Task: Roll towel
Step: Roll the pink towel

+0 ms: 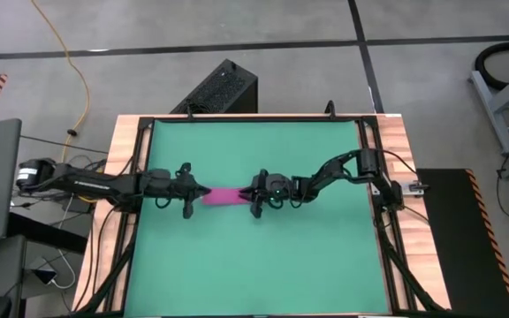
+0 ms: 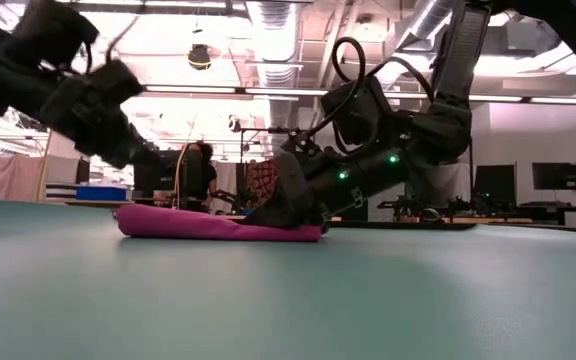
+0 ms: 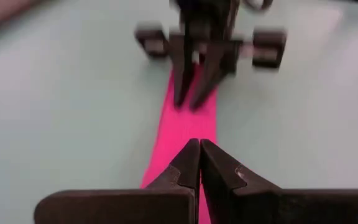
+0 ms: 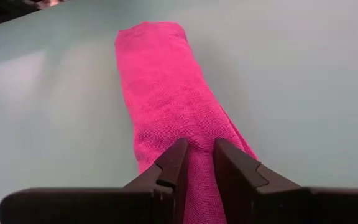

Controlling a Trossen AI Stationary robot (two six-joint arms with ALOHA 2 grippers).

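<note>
The towel (image 1: 226, 195) lies as a narrow pink strip on the green mat (image 1: 254, 256) at the middle of the high view. To roll it well, I judge the right tool (image 4: 196, 163) should keep its pinch low and turn evenly so the layers stay tight. That tool is part-open, grasping the towel's right end; the left tool (image 3: 199, 163) is clenched empty over the left end.

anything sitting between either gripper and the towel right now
Nothing visible. The right gripper has its fingers pinched on one end of the rolled towel. The left gripper, fingers shut, is at the other end, right over the cloth. Only bare green mat surrounds the towel.
</note>
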